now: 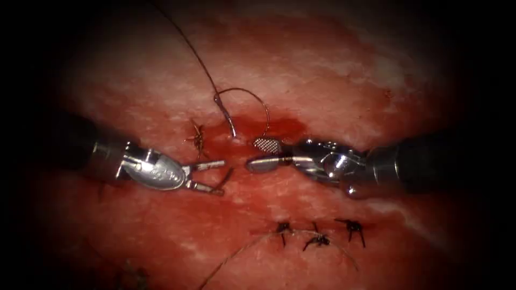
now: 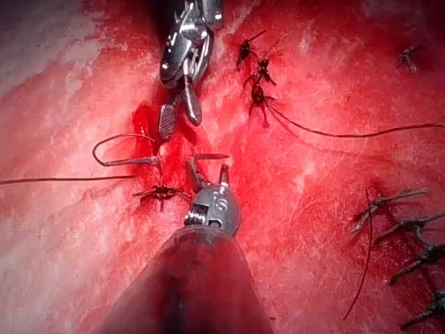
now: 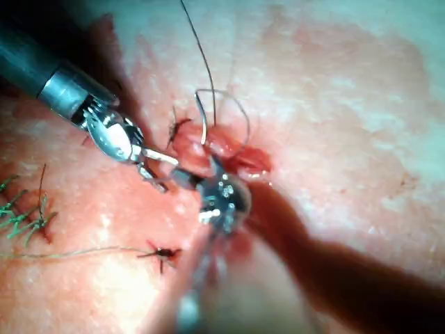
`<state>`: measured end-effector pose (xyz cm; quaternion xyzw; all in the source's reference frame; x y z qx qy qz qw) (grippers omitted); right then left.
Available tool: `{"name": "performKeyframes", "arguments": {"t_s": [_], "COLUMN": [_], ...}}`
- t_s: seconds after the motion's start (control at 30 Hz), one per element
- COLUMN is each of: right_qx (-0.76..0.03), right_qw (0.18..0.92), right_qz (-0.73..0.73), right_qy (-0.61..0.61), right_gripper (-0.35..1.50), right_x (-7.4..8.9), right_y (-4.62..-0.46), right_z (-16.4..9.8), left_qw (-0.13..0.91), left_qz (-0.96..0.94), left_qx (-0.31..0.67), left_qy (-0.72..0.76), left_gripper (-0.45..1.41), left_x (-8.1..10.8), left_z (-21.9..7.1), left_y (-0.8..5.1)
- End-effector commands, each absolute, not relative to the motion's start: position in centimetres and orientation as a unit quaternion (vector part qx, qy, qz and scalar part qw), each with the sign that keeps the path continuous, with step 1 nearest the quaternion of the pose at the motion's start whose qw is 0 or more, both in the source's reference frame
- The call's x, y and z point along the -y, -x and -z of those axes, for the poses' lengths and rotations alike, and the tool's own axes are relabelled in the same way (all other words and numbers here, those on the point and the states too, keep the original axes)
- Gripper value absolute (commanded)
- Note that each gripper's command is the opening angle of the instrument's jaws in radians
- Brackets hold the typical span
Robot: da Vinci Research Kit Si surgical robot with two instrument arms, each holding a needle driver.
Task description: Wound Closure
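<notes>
The curved needle stands in the tissue at the cut, its thread arching over a pool of red fluid, and neither tool holds it. Its thread runs away to the upper left. My right tool is open just below the thread loop's right end, with nothing between its jaws. Facing it from the cut's left, my left tool is also open and holds nothing. The left wrist view has the needle beside the right tool and the left tool. The thread arches above the right tool in the right wrist view.
One tied stitch sits just left of the red pool. Three more knots lie in a row nearer the front, with a loose thread running past them. Red fluid wets the tissue around the cut.
</notes>
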<state>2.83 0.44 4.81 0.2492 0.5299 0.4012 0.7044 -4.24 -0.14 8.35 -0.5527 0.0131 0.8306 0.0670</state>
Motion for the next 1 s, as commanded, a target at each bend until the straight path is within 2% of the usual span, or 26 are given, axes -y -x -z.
{"name": "performKeyframes", "arguments": {"t_s": [0.03,0.47,0.6,0.77,0.87,1.0], "right_qx": [-0.529,-0.53,-0.53,-0.53,-0.53,-0.53], "right_qw": [0.705,0.705,0.705,0.705,0.705,0.705], "right_qz": [-0.401,-0.4,-0.4,-0.401,-0.401,-0.401], "right_qy": [-0.251,-0.248,-0.248,-0.248,-0.247,-0.248], "right_gripper": [1.35,1.35,1.35,1.36,1.36,1.36], "right_x": [-0.36,-0.32,-0.31,-0.31,-0.3,-0.31], "right_y": [-2.88,-2.92,-2.92,-2.93,-2.93,-2.92], "right_z": [-4.85,-4.9,-4.91,-4.9,-4.9,-4.9], "left_qw": [0.067,0.084,0.097,0.106,0.114,0.119], "left_qz": [-0.83,-0.81,-0.81,-0.811,-0.81,-0.809], "left_qx": [-0.011,-0.031,-0.032,-0.03,-0.026,-0.023], "left_qy": [0.553,0.58,0.577,0.575,0.575,0.576], "left_gripper": [0.16,0.1,-0.08,-0.18,-0.45,-0.45], "left_x": [0.21,0.16,0.1,0.06,0.06,0.07], "left_z": [-8.41,-8.33,-8.35,-8.38,-8.39,-8.39], "left_y": [4.29,4.46,4.42,4.41,4.41,4.4]}}
